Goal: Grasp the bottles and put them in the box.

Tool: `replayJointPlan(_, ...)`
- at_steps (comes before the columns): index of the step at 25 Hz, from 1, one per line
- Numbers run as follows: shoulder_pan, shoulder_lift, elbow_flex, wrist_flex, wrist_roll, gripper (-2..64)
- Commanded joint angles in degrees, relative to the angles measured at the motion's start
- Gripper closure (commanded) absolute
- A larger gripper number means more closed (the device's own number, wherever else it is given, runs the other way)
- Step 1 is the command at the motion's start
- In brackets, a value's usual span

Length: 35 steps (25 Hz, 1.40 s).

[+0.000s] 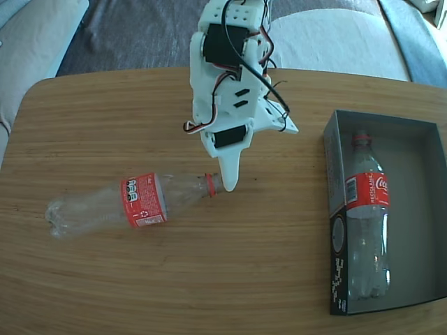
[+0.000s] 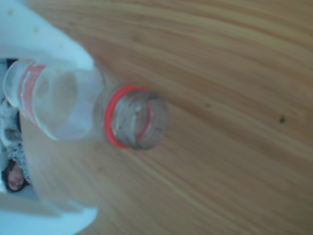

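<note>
Fixed view: part of the wooden table (image 1: pixel 105 112) is seen from above. A bottle (image 1: pixel 126 204) is laid on its side on the wood, with its open mouth pointed to the right. A second bottle (image 1: pixel 367 209) is laid inside the box (image 1: pixel 336 202) at the right side of the table, with its neck pointed to the far end. The box and the second bottle are not seen in the wrist view. In that view the open mouth and red ring of the first bottle (image 2: pixel 132 117) are shown up close, which cannot be made out so well from above.

The pincer (image 2: pixel 73 132) is spread wide in the wrist view. One white finger (image 2: pixel 44 44) is seen at the top and the other at the bottom, with the bottle's neck between them. The neck is not squeezed. Whether it is touched cannot be told.

The white arm (image 1: pixel 227 70) is bent downward over the table, and its tip is set just beside the bottle's mouth.
</note>
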Motion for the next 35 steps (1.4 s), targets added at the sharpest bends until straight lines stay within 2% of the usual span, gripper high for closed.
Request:
replayJointPlan(1,0.3,0.5,0.3,-1.1,0.3,29.0)
replayJointPlan(6,1.1,-0.3,1.1,-4.2,2.4,29.1)
replayJointPlan(14,2.7,-11.3,-4.6,-5.5,2.4,29.1)
replayJointPlan(23,2.1,-12.7,-7.0,-8.4,2.4,29.1)
replayJointPlan(26,2.0,-15.0,-7.5,-10.3,2.4,29.1)
replayJointPlan(33,3.0,-19.5,-9.1,-10.4,1.9,29.1)
replayJointPlan(35,4.0,-20.6,-8.3,-12.2,1.8,29.1)
